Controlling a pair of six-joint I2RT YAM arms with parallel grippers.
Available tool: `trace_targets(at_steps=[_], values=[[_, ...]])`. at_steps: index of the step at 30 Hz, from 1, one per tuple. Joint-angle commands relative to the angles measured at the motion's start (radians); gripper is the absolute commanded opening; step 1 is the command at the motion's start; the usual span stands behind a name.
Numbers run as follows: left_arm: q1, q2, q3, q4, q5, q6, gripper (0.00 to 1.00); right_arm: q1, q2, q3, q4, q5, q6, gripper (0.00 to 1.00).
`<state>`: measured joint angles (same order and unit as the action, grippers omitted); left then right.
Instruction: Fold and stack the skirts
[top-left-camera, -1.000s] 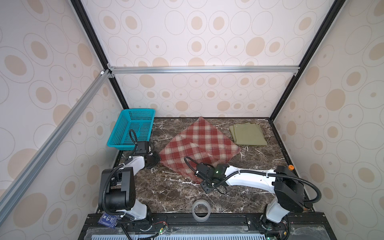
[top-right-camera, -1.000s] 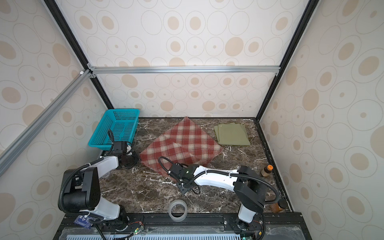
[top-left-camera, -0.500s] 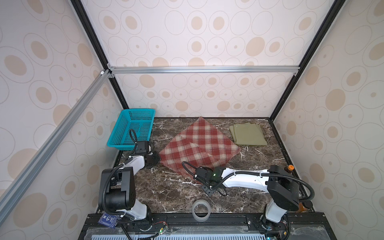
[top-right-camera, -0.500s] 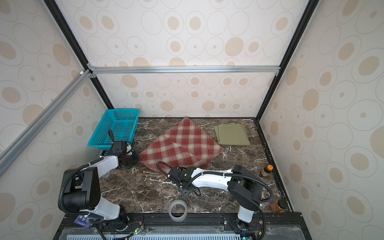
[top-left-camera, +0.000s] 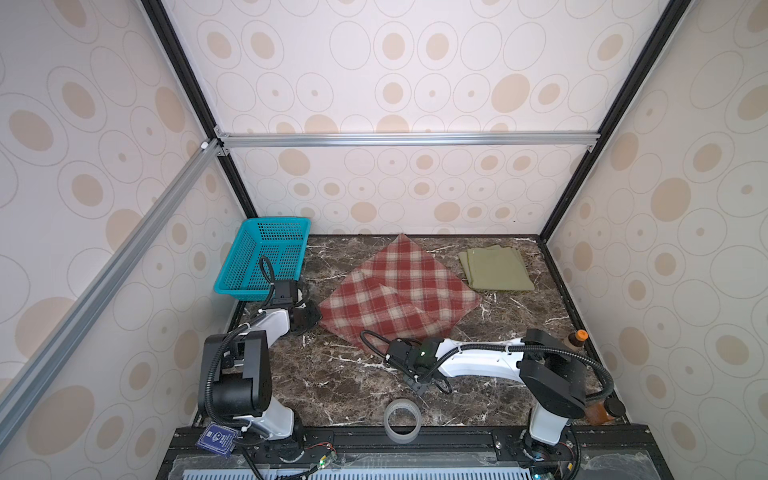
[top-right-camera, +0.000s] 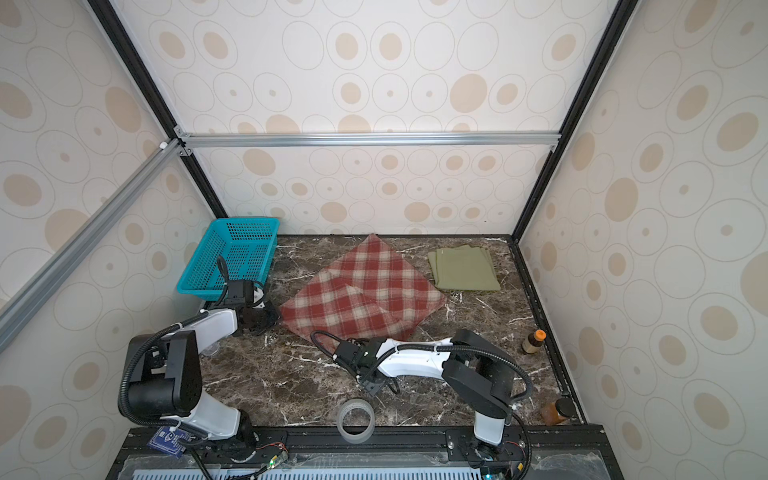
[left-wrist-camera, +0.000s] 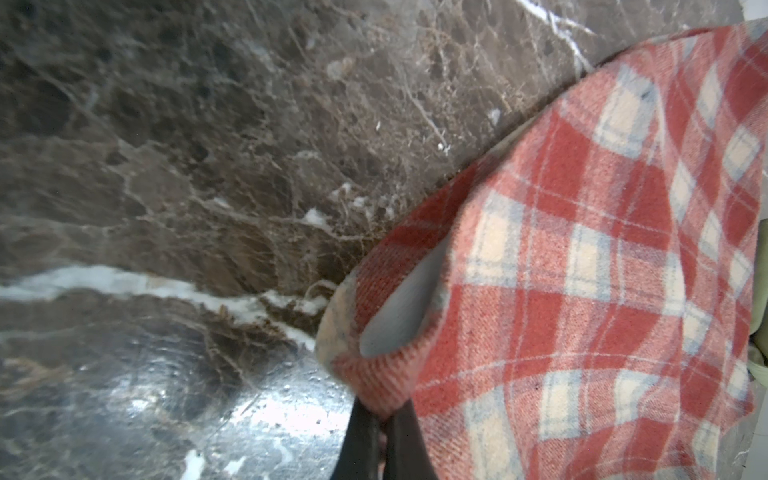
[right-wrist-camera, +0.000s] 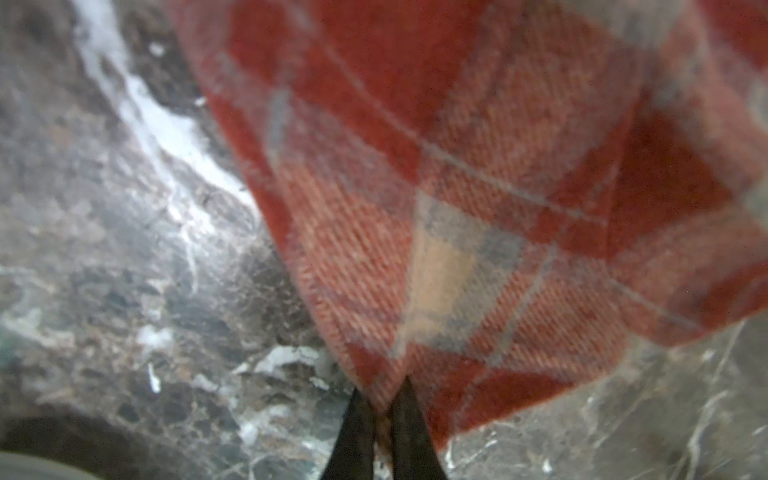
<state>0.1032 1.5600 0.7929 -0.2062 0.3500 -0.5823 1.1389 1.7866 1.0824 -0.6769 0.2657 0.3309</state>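
Nearest you the tape roll (top-left-camera: 402, 436), your right gripper (right-wrist-camera: 384, 399) pinched on the plaid skirt (top-left-camera: 399, 291) at its near corner, your left gripper (left-wrist-camera: 382, 415) clamped on its left corner — cloth spread mid-table, olive skirt (top-left-camera: 494, 270) folded far right, basket (top-left-camera: 266, 222) far left.

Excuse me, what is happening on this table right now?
The woolly red-and-cream plaid skirt lies on the dark marble table, gripped at two corners. The left end effector is shut on its left corner, and the right end effector on its near corner. The thin olive-green skirt lies folded at the back right, apart.
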Motion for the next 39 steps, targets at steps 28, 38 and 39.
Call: trace_targets(at_steps=[28, 38, 39], values=[[0.077, -0.141, 0.161, -0.078, 0.041, -0.013, 0.0, 0.091, -0.283, -0.032, -0.11, 0.07, 0.021, 0.0], [0.118, -0.215, 0.184, -0.105, 0.063, -0.004, 0.0, 0.135, -0.301, 0.021, -0.111, 0.06, 0.046, 0.0], [0.129, -0.222, 0.188, -0.108, 0.07, -0.002, 0.0, 0.142, -0.299, 0.03, -0.113, 0.062, 0.052, 0.0]])
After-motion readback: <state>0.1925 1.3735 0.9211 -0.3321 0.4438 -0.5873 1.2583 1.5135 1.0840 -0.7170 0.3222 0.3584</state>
